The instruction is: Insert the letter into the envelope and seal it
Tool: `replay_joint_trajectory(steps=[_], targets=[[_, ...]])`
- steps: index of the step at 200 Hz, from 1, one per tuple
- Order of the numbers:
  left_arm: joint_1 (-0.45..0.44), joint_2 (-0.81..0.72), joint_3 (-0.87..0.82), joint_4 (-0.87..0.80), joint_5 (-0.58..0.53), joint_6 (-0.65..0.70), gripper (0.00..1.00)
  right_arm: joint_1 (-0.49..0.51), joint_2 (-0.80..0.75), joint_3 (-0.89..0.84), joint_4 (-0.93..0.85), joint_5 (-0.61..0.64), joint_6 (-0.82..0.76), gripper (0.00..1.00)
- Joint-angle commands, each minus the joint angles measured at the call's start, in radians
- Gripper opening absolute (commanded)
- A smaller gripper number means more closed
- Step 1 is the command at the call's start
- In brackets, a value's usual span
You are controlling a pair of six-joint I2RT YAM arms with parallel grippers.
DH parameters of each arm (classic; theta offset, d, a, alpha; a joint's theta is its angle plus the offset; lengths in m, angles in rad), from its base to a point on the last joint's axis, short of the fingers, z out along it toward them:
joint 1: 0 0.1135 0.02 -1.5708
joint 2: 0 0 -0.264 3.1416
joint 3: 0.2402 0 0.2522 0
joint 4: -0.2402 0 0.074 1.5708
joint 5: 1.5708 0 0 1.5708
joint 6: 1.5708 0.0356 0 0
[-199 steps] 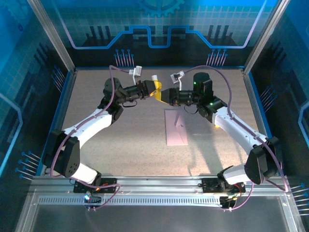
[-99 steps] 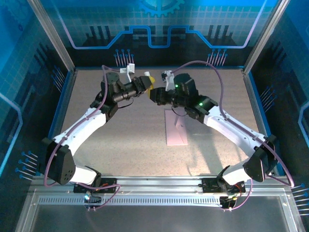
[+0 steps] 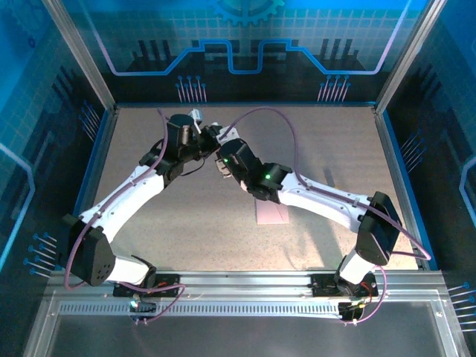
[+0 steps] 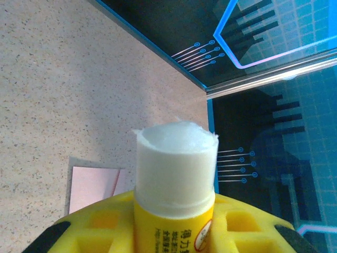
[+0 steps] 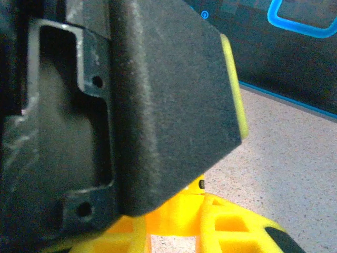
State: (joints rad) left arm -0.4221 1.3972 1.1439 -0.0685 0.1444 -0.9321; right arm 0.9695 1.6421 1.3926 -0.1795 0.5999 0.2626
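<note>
Swung leftward, my right hand, its grip I cannot tell, now crowds my left hand, which clamps the uncapped yellow glue stick; the pale pink paper envelope beyond it probably awaits gluing.

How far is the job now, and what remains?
Done: the glue stick is uncapped, white glue showing. In hand: the left gripper holds it. To do: gluing and closing the envelope, which lies flat; whether the letter is inside, I cannot tell.

Uncapped glue stick, speckled table
</note>
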Motion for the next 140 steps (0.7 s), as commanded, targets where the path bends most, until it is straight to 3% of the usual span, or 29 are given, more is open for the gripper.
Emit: replay_joint_trajectory(steps=[1,27,65,97,119,140], targets=[[-0.141,0.012,0.051,0.103,0.239,-0.041,0.00,0.105,0.039,0.042,0.249,-0.228,-0.043,0.15],[-0.139,0.019,0.049,0.093,0.239,-0.011,0.00,0.078,0.009,0.019,0.209,-0.233,0.012,0.21],[-0.109,0.026,0.022,0.128,0.275,0.031,0.00,0.011,-0.089,0.003,0.057,-0.307,0.144,0.47],[-0.056,0.046,-0.004,0.171,0.345,0.053,0.00,-0.072,-0.231,-0.068,-0.030,-0.467,0.265,0.63],[-0.020,0.055,-0.021,0.194,0.382,0.100,0.00,-0.152,-0.332,-0.113,-0.132,-0.549,0.340,0.68],[0.006,0.068,-0.021,0.192,0.430,0.200,0.00,-0.220,-0.420,-0.139,-0.281,-0.523,0.361,0.74]])
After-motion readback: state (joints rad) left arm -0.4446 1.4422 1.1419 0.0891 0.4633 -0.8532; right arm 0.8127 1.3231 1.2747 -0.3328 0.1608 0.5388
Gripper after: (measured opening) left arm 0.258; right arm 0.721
